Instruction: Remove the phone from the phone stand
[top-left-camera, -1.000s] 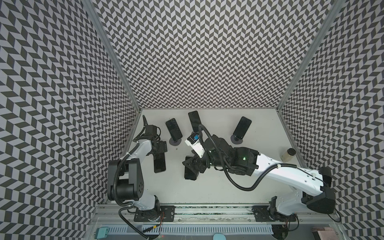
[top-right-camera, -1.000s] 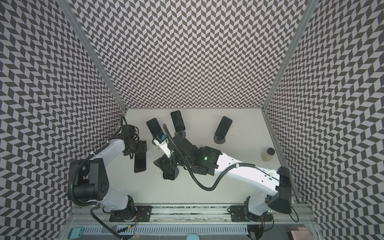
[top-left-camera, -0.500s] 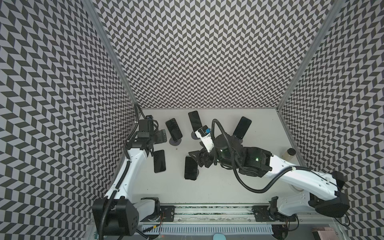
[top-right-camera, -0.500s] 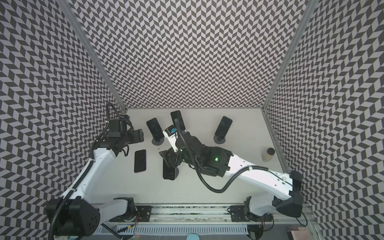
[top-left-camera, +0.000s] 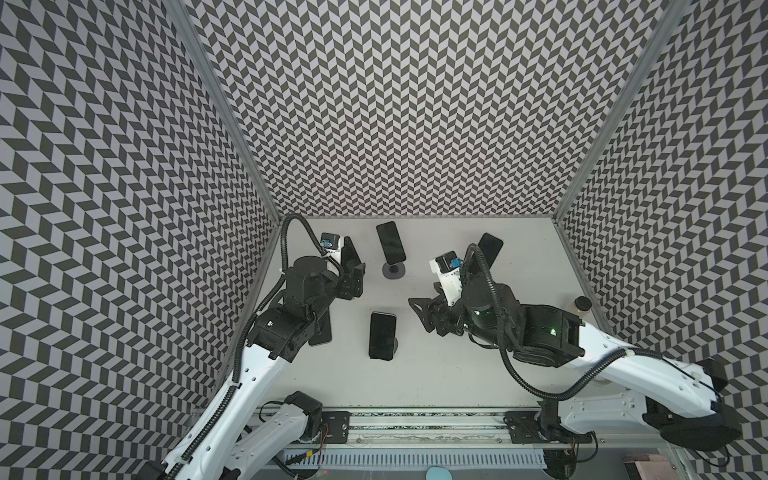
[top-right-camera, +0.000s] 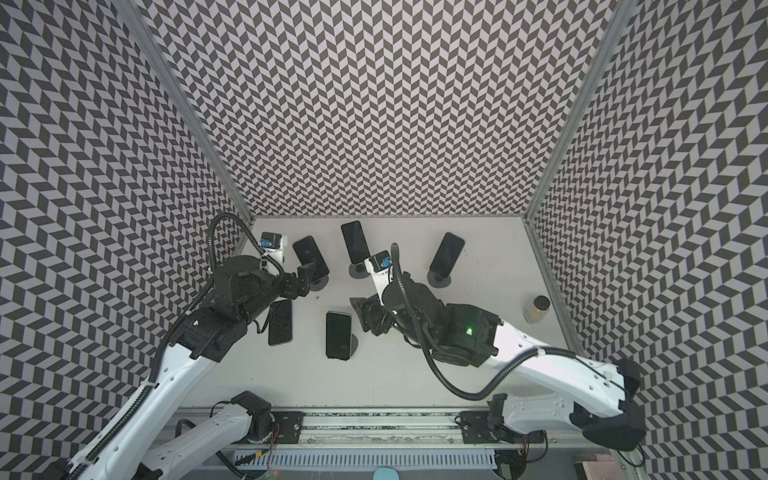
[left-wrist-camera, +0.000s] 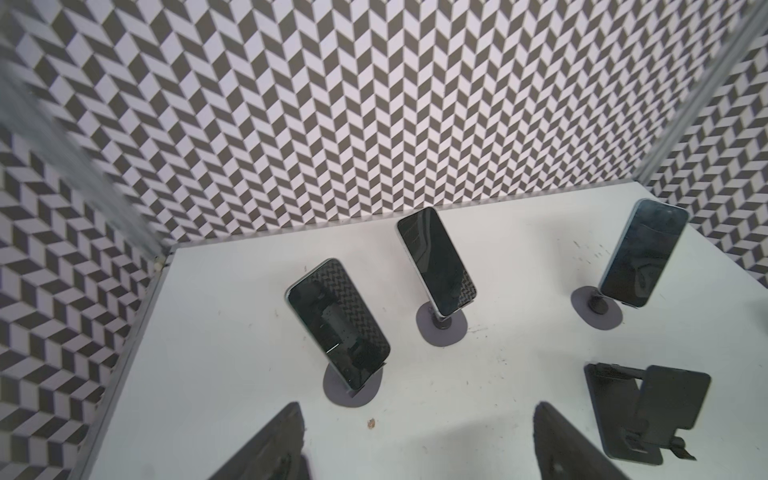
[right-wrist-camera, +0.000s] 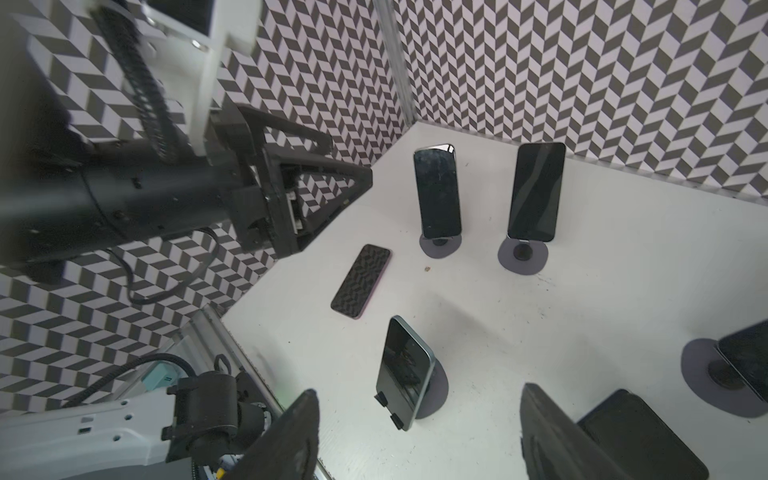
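Two open grippers, nothing held
The left gripper and right gripper are wide open and empty. A flat phone lies at the left. A near phone leans on its stand.

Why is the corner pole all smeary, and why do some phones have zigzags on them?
Left wrist view: the corner post is smeared, likely motion blur; the nearest standing phone is sharp and mirrors the zigzag wall. Right wrist view: the flat phone mirrors it too. Both top views look mostly sharp.
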